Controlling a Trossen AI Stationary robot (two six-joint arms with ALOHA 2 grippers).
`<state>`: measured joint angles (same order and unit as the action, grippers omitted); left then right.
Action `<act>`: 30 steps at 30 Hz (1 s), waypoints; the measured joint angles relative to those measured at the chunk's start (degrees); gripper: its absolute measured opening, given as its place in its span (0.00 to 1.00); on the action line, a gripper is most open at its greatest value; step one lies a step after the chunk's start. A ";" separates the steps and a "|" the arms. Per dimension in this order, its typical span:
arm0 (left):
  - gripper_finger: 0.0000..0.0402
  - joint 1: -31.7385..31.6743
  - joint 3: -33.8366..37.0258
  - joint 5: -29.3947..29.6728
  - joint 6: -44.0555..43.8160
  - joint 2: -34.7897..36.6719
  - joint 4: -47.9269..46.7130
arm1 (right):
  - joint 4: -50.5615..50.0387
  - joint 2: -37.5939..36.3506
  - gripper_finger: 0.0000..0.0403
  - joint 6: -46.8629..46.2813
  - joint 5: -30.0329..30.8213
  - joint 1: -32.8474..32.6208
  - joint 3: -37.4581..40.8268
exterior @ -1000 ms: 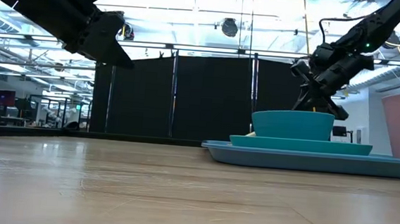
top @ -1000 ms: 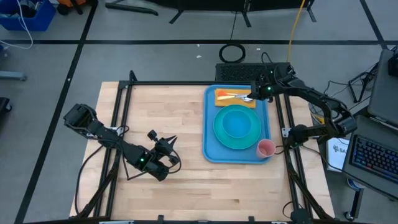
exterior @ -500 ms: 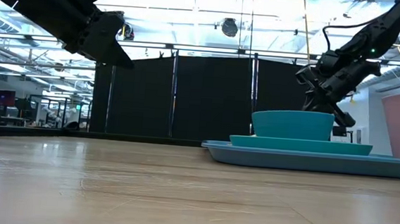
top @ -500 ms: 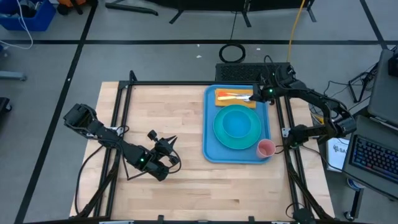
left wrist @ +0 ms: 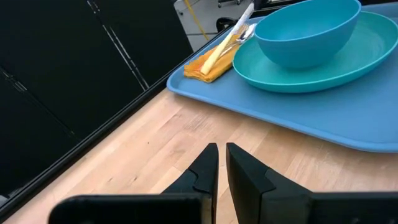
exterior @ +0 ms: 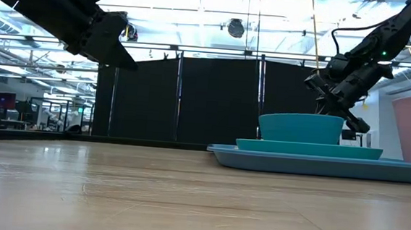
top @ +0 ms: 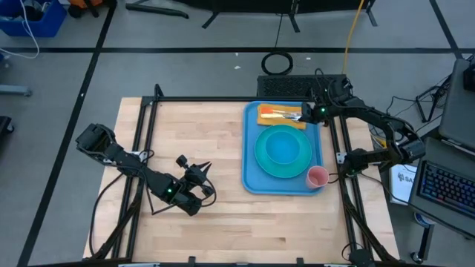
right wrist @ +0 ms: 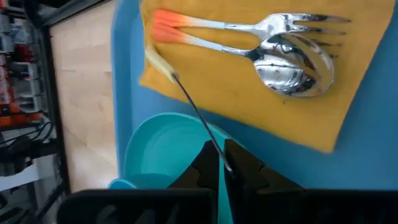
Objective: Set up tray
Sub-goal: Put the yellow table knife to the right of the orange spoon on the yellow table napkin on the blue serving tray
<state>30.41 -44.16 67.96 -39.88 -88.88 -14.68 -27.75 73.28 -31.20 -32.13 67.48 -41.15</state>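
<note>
The tray [top: 251, 156] is being borne on the right half of the table [top: 193, 133], its long side running near to far. It is being occupied by a turquoise plate [top: 261, 152] with a bowl [top: 283, 148], a pink cup [top: 317, 176] at its near right corner and an orange napkin [top: 266, 117] carrying a fork [right wrist: 292, 23] and spoon [right wrist: 289, 71] at its far end. The right gripper [top: 303, 116] is being held shut on a knife's blade over the napkin's right edge. The left gripper [top: 209, 191] is being kept almost closed, holding nothing, above bare wood well left of the tray
</note>
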 joint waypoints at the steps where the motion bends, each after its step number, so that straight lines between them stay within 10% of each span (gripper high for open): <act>1: 0.09 0.00 0.00 0.00 0.00 0.00 0.00 | -0.14 0.01 0.00 0.06 0.51 0.00 0.02; 30: 0.09 -0.43 -0.02 0.17 0.09 0.00 0.00 | -3.89 0.15 0.00 8.78 0.05 -1.79 0.07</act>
<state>29.98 -44.18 68.13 -39.78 -88.88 -14.68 -31.64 73.43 -22.42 -32.08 65.69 -41.08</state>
